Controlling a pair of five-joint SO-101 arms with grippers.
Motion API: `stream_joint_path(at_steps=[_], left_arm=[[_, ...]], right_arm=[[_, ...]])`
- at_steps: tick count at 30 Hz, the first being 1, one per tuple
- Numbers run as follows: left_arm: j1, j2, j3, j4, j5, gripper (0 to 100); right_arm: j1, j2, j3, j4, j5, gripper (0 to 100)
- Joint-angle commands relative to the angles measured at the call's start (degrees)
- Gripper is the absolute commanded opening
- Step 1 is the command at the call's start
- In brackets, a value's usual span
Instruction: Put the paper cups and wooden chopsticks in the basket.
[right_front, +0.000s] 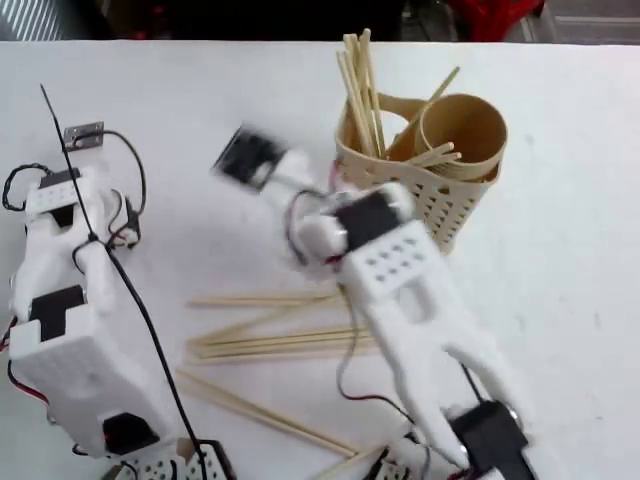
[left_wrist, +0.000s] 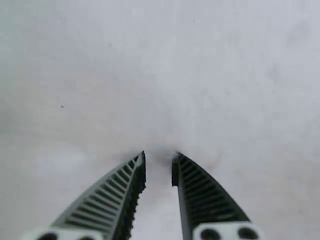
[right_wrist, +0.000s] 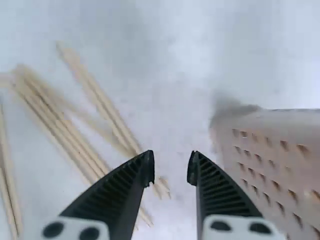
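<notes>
The basket (right_front: 440, 195) stands right of centre in the upper part of the high view, on the white worktop (right_front: 560, 280). Cups (right_front: 465, 130) sit inside it. A bunch of chopsticks (right_front: 360, 85) stands upright in its left side, and a few more lean across the cups. Loose chopsticks (right_front: 270, 335) lie flat on the worktop at lower centre, fanned out and partly under the right arm (right_front: 410, 290). That arm stretches from the lower right up toward the basket. The right end effector (right_wrist: 170, 167) hangs over the worktop with its jaws a little apart and nothing between them; the basket wall is just beside it and loose chopsticks lie below it. The left arm (right_front: 70, 330) is at the left edge. The left end effector (left_wrist: 158, 167) points at bare worktop, jaws slightly apart, gripping nothing.
</notes>
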Motion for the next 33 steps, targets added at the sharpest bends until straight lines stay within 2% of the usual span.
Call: stream_joint_path(at_steps=[1,6,11,26,31,33], left_arm=[[-0.5,0.1,-2.2,-0.3,0.6,11],[-0.5,0.1,-2.2,-0.3,0.5,11],[-0.5,0.1,-2.2,-0.3,0.5,11],[-0.5,0.1,-2.1,-0.3,0.4,11],[-0.5,0.1,-2.1,-0.3,0.4,11],[-0.5,0.1,-2.1,-0.3,0.4,11]], right_arm=[[-4.8,3.1,7.0,-7.0,4.7,11.8],[-7.8,6.8,21.5,-23.8,8.4,21.4],[-7.5,10.3,28.0,-34.8,8.5,18.6],[-7.3,16.0,26.4,-36.1,8.2,17.7],[-7.3,16.0,26.4,-36.1,8.0,0.9],[-7.3,16.0,26.4,-36.1,7.9,3.3]])
